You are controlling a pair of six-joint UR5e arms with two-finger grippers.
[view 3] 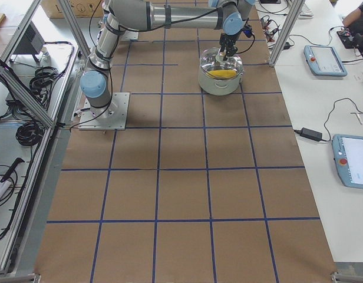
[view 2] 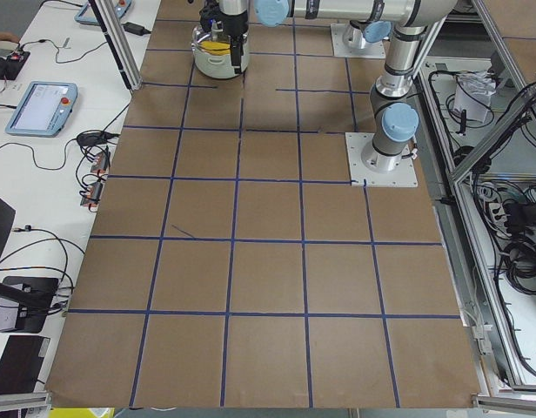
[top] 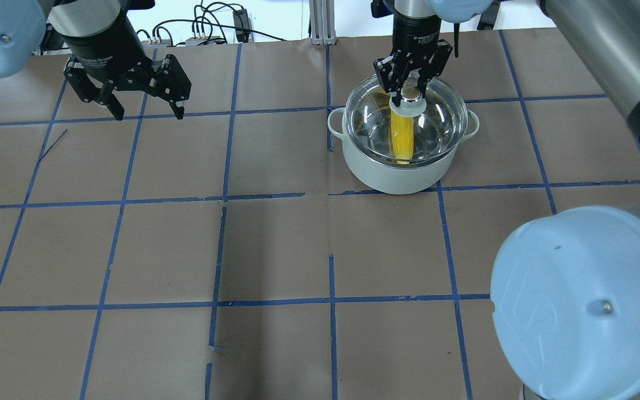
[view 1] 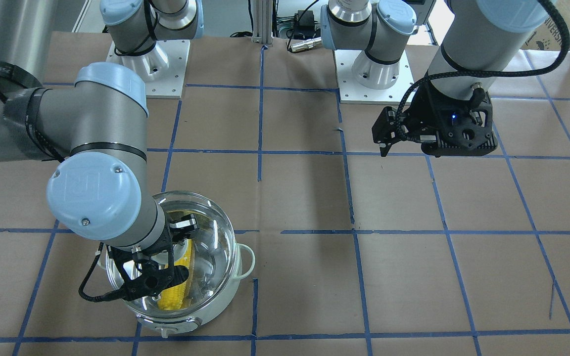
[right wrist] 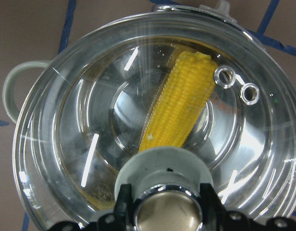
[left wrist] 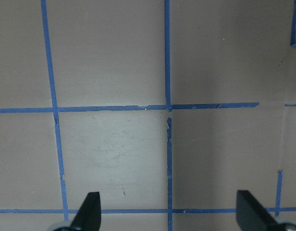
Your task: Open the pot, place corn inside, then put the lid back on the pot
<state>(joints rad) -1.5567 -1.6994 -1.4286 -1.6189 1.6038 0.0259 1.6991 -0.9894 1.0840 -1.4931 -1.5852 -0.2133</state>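
Note:
The pale mint-white pot (top: 392, 178) stands on the far side of the table, a little right of centre. The yellow corn (top: 401, 136) lies inside it, also clear in the right wrist view (right wrist: 179, 106). The clear glass lid (top: 436, 119) sits on the pot's rim over the corn. My right gripper (top: 409, 91) is above the lid, its fingers closed against the shiny knob (right wrist: 167, 211). My left gripper (top: 145, 111) hangs open and empty over bare table at the far left; the left wrist view shows its gripper (left wrist: 169, 214) over blue tape lines.
Brown paper with a blue tape grid (top: 331, 194) covers the table. The right arm's elbow (top: 581, 300) fills the near right corner of the overhead view. Both arm bases (view 1: 369, 74) stand at the robot's edge. Tablets (view 3: 326, 59) lie on the side benches.

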